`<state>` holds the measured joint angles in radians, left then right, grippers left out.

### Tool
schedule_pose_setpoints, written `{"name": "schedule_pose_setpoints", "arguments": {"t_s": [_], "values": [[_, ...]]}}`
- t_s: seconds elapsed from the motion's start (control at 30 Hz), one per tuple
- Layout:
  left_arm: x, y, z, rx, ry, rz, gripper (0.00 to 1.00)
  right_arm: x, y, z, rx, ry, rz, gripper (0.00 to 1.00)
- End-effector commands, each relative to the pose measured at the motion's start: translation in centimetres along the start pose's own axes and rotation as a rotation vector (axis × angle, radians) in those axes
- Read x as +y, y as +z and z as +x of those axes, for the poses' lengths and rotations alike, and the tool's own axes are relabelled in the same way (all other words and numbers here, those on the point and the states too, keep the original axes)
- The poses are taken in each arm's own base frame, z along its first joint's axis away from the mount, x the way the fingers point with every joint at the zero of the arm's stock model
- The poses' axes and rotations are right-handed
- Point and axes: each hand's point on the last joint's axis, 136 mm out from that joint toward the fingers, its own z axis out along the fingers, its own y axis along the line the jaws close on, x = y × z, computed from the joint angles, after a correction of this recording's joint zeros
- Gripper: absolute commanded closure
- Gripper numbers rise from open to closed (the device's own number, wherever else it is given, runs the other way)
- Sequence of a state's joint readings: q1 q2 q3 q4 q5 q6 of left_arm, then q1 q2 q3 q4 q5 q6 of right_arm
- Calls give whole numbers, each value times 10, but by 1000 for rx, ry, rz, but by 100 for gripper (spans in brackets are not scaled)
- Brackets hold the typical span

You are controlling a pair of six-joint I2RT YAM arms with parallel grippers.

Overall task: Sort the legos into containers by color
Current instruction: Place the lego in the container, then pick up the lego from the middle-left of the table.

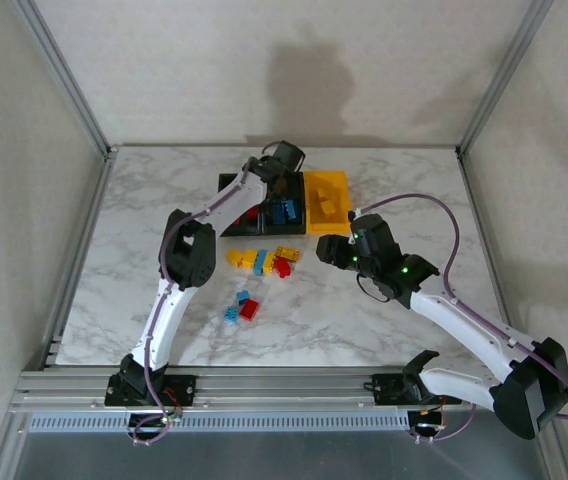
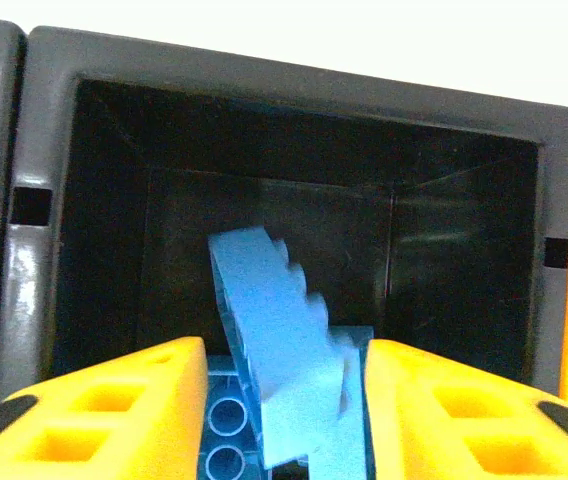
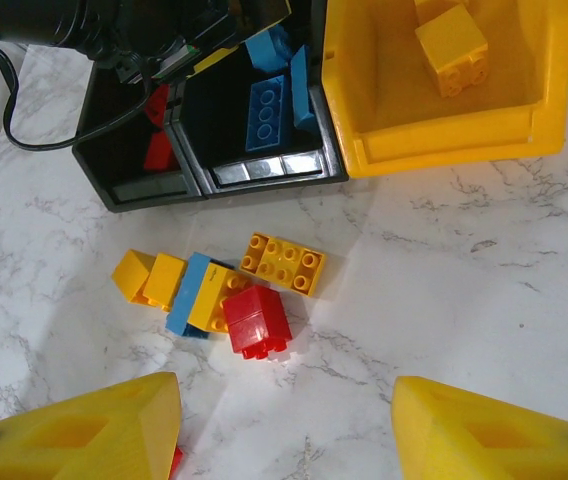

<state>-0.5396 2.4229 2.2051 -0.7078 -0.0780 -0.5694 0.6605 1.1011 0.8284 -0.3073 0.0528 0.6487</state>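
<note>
Currently left claw (image 2: 284,400) apart, blue brick (image 2: 264,310) loose over middle black bin (image 2: 294,75); may snag fingertip, tumble outside.

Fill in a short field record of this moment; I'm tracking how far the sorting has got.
left gripper: open over the middle black bin, a tilted, blurred blue brick between the jaws
right gripper: open, empty, beside the loose bricks
left black bin: red bricks
middle black bin: blue bricks
yellow bin: yellow bricks
unsorted: yellow, blue and red, on the table
</note>
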Motion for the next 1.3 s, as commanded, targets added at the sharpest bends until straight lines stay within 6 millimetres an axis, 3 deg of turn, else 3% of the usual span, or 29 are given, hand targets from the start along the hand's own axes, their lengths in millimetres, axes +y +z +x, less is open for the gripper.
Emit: {"name": "schedule_pose_setpoints", "arguments": {"t_s": [0.0,0.2,0.4,0.5,0.7,0.97,1.07,1.27], "values": [[-4,-21,-16,-24,0,27,50,-1,-5,-3,-12,22,-1,42],[-15,-63,-27,-65,4,78,50,0,-10,-5,-20,21,-8,43],[-14,-113,-13,-99,7,156,50,-2,-16,-3,-17,3,1,41],[-7,-138,-2,-108,2,205,49,-1,-16,0,-2,-15,-11,39],[27,-171,34,-102,-5,231,47,4,-10,8,36,-45,-36,38],[74,-181,99,-42,-67,234,47,19,0,22,71,-130,-108,39],[79,-180,128,14,-40,243,47,25,4,40,113,-173,-131,39],[77,-172,179,121,33,232,46,23,6,53,131,-180,-146,39]]}}
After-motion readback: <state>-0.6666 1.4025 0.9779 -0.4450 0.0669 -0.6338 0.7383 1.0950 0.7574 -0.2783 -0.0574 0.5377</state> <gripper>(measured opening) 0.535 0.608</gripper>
